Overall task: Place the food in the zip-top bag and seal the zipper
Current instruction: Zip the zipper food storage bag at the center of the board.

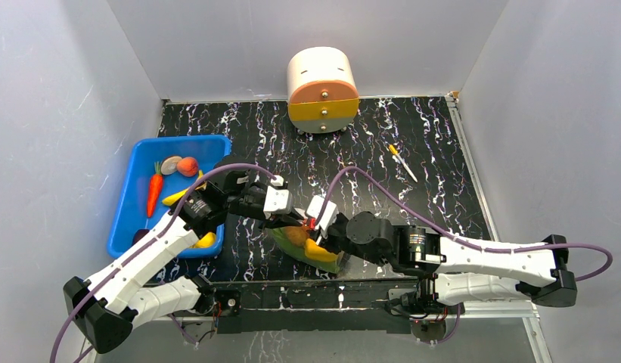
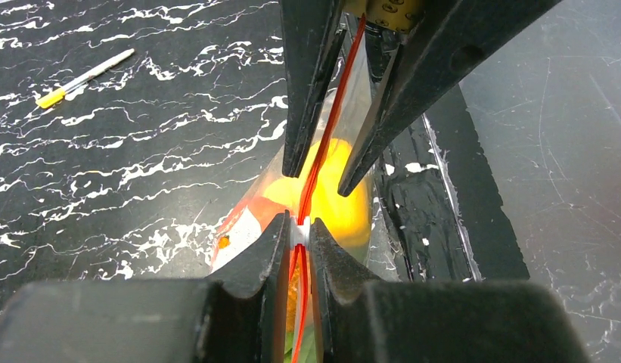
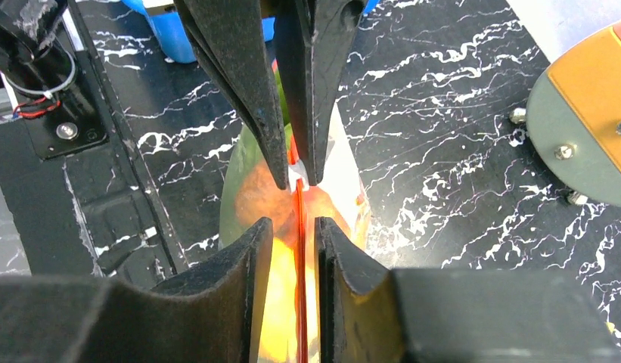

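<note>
The zip-top bag (image 1: pixel 316 253) lies near the table's front edge between the arms, with yellow, orange and green food (image 1: pixel 319 249) inside. Its red-orange zipper (image 2: pixel 323 142) runs straight between both grippers. My left gripper (image 2: pixel 301 228) is shut on the zipper's small white tab (image 2: pixel 301 233). In the right wrist view the same grip shows at the tab (image 3: pixel 296 178). My right gripper (image 3: pixel 299 227) straddles the zipper (image 3: pixel 300 261), its jaws a little apart with a gap on each side of the strip. The yellow food (image 2: pixel 346 206) glows through the plastic under the strip.
A blue bin (image 1: pixel 131 198) at the left holds a carrot (image 1: pixel 153 193), a peach (image 1: pixel 187 165) and other toy pieces. A round white and orange drawer unit (image 1: pixel 323 89) stands at the back. A yellow and white pen (image 1: pixel 403 162) lies to the right.
</note>
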{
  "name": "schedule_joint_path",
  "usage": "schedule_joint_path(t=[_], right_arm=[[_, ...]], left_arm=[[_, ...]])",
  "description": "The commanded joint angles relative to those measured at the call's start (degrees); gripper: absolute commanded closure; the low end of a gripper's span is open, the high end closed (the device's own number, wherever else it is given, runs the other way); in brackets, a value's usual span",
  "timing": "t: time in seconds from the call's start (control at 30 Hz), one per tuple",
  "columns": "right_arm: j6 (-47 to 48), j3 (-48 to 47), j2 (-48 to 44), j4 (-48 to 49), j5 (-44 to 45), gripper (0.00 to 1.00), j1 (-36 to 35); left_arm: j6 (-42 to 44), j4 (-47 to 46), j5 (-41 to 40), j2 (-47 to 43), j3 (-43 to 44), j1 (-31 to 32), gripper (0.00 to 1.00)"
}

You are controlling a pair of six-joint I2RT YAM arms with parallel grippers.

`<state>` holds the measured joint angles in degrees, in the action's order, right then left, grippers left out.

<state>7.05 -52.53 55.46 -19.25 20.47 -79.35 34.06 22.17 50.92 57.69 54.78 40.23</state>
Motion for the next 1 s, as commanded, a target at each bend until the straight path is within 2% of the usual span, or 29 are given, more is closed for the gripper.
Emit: schedule_joint_path(t=[0.0, 0.03, 0.13, 0.17, 0.63, 0.87, 0.97], right_arm=[[-0.65, -2.91, -0.03, -0.28, 0.33, 0.76, 0.16], [-0.76, -2.57, -0.27, -0.26, 0.28, 0.79, 0.18], [-0.59, -2.35, -1.29, -0.22, 1.32, 0.99, 0.27], [-0.51, -2.18, -1.84, -0.03, 2.03, 1.0, 0.25], [0.17, 2.41, -11.04, 3.54, 9.95, 1.0, 0.25], [-1.16, 4.09, -12.42, 4.39, 15.31, 1.0, 0.25], [-3.45, 4.24, -12.39, 4.08, 21.8, 1.0, 0.25]], left_arm=[[1.61, -0.64, 2.88, -1.5, 2.17, -0.35, 1.0], [1.61, -0.74, 2.87, -1.66, 2.05, -0.33, 1.0], [2.04, -0.09, 2.6, -1.81, 1.99, -0.33, 1.0], [2.38, 0.34, 2.3, -1.91, 1.99, -0.37, 1.0], [5.08, 9.19, -7.4, -3.02, 3.97, -0.33, 1.0], [4.96, 13.45, -11.06, -4.82, 4.78, -0.33, 1.0], [4.59, 15.31, -12.7, -6.32, 4.61, -0.33, 1.0]])
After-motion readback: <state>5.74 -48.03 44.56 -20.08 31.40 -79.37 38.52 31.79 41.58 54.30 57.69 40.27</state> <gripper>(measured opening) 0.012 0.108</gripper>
